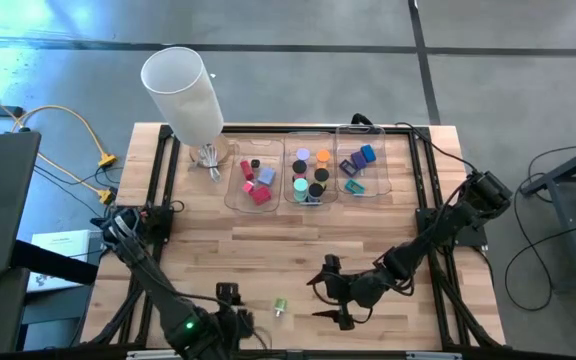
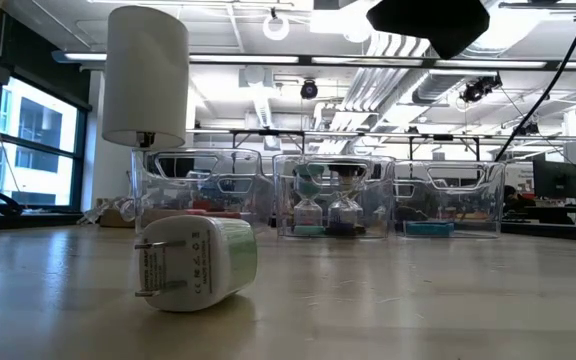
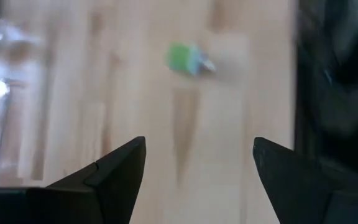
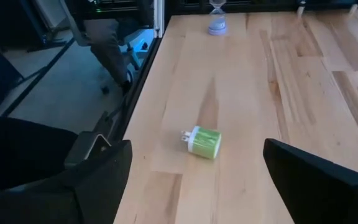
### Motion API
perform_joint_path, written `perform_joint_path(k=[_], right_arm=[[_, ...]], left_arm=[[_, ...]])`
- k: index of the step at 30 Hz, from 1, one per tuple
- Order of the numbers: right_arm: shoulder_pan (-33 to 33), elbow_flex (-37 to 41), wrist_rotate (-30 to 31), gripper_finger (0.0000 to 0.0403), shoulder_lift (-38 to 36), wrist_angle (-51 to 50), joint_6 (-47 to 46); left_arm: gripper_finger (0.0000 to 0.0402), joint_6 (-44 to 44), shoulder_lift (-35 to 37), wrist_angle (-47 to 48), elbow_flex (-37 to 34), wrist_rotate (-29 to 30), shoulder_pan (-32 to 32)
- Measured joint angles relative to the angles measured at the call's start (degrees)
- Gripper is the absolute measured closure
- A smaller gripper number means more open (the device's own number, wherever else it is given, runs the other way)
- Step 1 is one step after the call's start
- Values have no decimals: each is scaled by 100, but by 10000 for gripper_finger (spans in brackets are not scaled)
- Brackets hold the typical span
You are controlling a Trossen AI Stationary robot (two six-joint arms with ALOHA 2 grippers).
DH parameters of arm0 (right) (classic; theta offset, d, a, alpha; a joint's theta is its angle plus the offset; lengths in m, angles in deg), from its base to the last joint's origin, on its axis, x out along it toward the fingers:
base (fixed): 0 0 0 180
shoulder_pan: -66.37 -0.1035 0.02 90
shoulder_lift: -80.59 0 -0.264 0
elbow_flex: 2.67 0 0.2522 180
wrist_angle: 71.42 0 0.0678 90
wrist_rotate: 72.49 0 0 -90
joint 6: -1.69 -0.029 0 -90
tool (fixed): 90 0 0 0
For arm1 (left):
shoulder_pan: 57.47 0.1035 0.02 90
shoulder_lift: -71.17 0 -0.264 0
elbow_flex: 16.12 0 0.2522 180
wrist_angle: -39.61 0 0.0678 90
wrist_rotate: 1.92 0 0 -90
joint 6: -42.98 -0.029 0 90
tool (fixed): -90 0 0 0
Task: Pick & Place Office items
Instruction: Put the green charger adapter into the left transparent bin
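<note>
While both grippers stand open and empty, the green piece (image 1: 279,307) lies on its side between them near the table's front edge.

Right gripper (image 1: 333,297) hovers just right of it; left gripper (image 1: 230,301) sits at the front edge, just left. Bare wood (image 1: 268,250) lies open around the piece, back to the three clear trays (image 1: 308,192) along the far edge. Most other office items (image 1: 309,172) fill those trays, too crowded to count. One white cylinder (image 1: 182,92) stands at the far left corner.
</note>
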Motion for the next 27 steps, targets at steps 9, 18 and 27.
perform_joint_path(k=[9,18,27], right_arm=[[-217,0,14,50,0,-150,-237],[-503,0,366,50,0,-269,-574],[-849,0,601,50,0,-330,-923]], left_arm=[[112,3382,-19,-137,0,492,475],[112,3796,-87,-333,7,42,738],[112,4374,-211,-897,4,86,1050]])
